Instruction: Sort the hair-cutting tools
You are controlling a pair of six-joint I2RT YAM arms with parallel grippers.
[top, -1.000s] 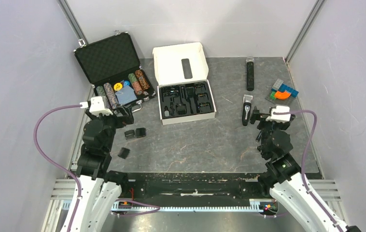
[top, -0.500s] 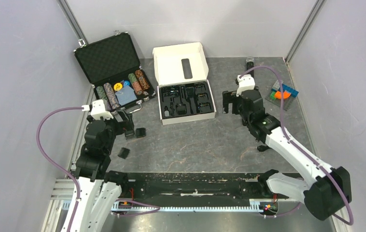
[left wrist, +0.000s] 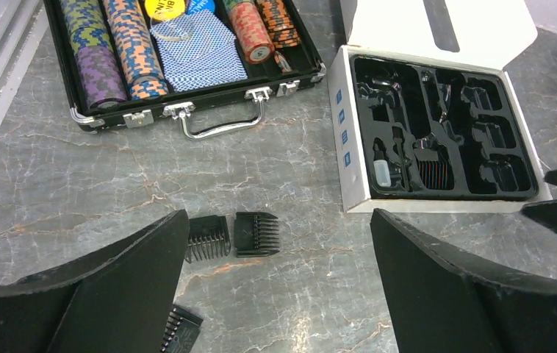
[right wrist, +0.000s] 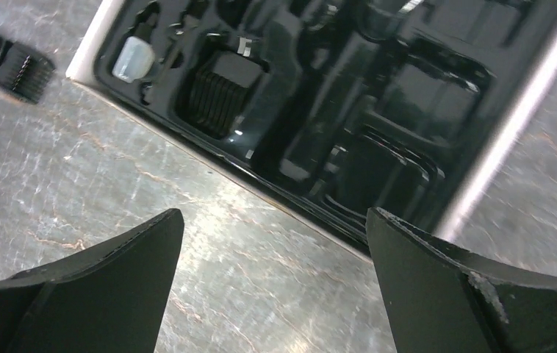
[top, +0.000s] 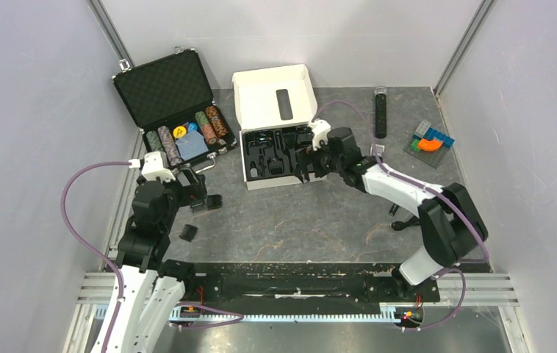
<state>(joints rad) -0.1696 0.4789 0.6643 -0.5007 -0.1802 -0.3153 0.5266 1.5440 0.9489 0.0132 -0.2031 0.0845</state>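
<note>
Two black comb attachments (left wrist: 208,238) (left wrist: 256,234) lie side by side on the table, and a third (left wrist: 180,331) lies nearer, half behind my left finger. My left gripper (left wrist: 277,213) hovers open high above and behind them, holding nothing. From above the pair shows at the comb attachments (top: 206,202) and the single one (top: 188,232). My right gripper (right wrist: 273,213) stands open and empty over the front edge of the white box (right wrist: 481,169), whose black moulded tray holds several parts. The right arm covers the clipper except for a pale end (top: 378,150).
An open black case (top: 165,92) with stacks of colourful chips stands at the back left. A thin black stick with a clear tip (top: 381,114) lies at the back right, beside colourful blocks (top: 430,140). The white box (top: 283,181) has its lid up.
My right arm has swung left from the right side of the table and now reaches over the box's front edge. The left gripper has barely shifted above the combs.
</note>
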